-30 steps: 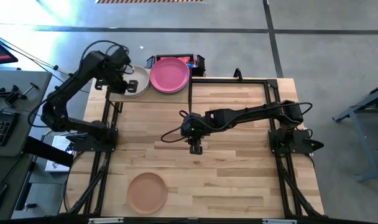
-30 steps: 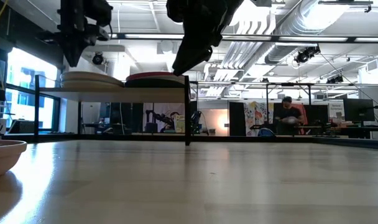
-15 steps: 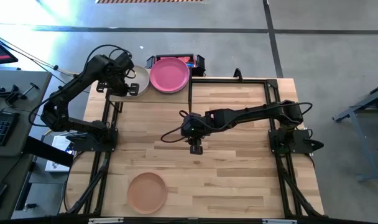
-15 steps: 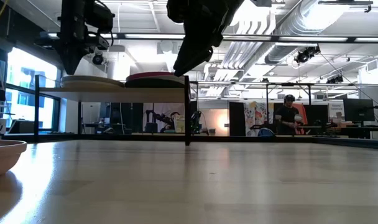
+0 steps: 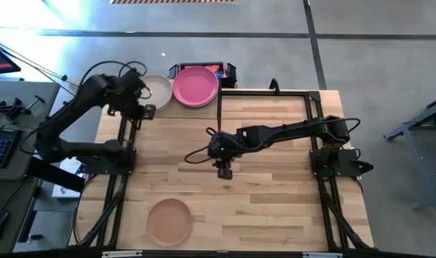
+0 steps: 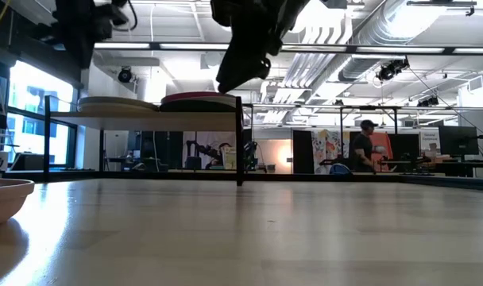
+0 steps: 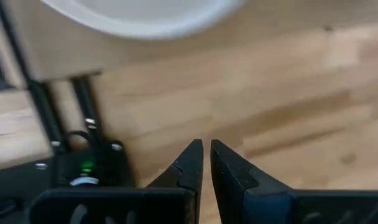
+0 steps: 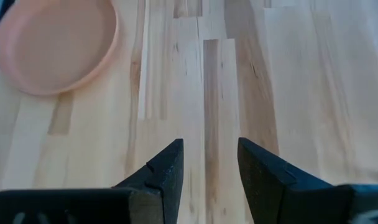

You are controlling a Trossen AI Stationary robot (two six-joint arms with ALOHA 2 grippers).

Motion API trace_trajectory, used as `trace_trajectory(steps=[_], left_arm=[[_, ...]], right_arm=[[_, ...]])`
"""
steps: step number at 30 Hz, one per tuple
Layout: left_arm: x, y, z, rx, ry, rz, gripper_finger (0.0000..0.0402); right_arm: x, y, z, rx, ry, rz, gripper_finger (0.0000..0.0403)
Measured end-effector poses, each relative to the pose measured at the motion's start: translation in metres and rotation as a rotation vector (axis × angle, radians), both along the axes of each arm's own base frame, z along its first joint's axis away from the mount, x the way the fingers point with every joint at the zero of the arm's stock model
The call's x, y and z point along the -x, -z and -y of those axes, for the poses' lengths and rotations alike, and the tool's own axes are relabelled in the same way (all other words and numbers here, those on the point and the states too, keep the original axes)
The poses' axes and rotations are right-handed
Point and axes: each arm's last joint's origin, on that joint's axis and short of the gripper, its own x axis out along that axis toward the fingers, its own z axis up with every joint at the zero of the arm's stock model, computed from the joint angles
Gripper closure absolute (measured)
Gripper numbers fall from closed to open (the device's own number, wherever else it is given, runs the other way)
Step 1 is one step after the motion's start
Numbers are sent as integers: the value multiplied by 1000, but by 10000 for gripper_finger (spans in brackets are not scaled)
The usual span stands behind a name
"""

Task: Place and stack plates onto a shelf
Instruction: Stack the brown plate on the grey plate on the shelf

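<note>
The left gripper (image 5: pixel 148 111) is at the near edge of the shelf (image 5: pixel 178 109), at the back left of the table (image 5: pixel 275 179). Its two fingers (image 7: pixel 190 163) are almost together, with only a thin slit between the tips, and they hold nothing. Just ahead of these fingertips, in the left wrist view, is the rim of the off-white plate (image 7: pixel 142 15), which lies on the shelf; below the tips is the bare wood of the table. The fingers do not touch the plate.

On the shelf the off-white plate (image 5: pixel 158 91) lies on the left side and the magenta plate (image 5: pixel 195 85) just beside it on the right side. In the low view both piles sit flat on the shelf (image 6: pixel 146 114), the pale one (image 6: pixel 114 103) and the dark red one (image 6: pixel 198 100), and each looks like more than one plate, but I cannot count them.

The right gripper (image 5: pixel 223 170) hangs over the middle of the table. Its fingers (image 8: pixel 167 171) stand well apart and are empty; only table wood shows between them. The peach plate (image 8: pixel 55 43) is ahead of these fingers and to one side, well apart from them. In the high view this peach plate (image 5: pixel 169 221) lies alone at the front left of the table, far from the shelf.

In the room behind the table a person (image 6: pixel 361 147) is standing near some desks.
</note>
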Motion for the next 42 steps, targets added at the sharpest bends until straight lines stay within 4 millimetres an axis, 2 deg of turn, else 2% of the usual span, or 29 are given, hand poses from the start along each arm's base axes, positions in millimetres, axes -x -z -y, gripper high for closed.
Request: trace_trajectory(steps=[6,12,19,26,35,42], left_arm=[[-7,-3,36,1,101,104,381],[-20,19,67,44,221,140,381],[-36,48,93,75,348,159,381],[-42,58,115,80,497,203,381],[-31,55,140,90,713,210,381],[-27,55,148,101,737,207,381]], right_arm=[[-4,-3,-9,-72,60,45,274],[-5,-7,-29,-182,129,78,274],[-4,-10,-53,-242,184,104,274],[-7,-10,-69,-307,307,152,274],[-29,14,-96,-527,400,223,274],[-43,41,-113,-637,429,242,274]])
